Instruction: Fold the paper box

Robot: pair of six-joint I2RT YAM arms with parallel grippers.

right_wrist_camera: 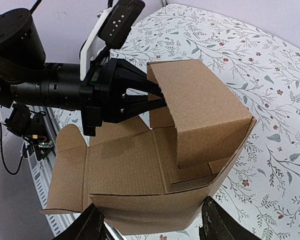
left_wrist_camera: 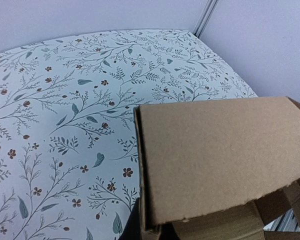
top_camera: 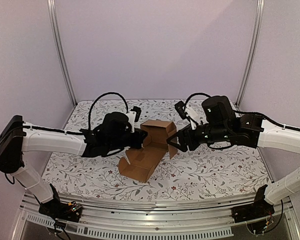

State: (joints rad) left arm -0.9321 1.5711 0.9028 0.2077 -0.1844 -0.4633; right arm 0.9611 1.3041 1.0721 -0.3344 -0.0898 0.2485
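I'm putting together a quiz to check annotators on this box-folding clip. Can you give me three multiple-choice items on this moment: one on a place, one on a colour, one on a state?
1. Where is the paper box?
A) between the two grippers
B) at the far left corner
C) on an arm's base

2. What colour is the box?
A) white
B) brown
C) blue

3. How is the left gripper?
A) open, clear of the box
B) shut on a box wall
C) out of view

Answers:
1 A: the top view shows the box between the left gripper and the right gripper.
2 B: it is plain brown cardboard.
3 B: the right wrist view shows the left gripper pinching a wall.
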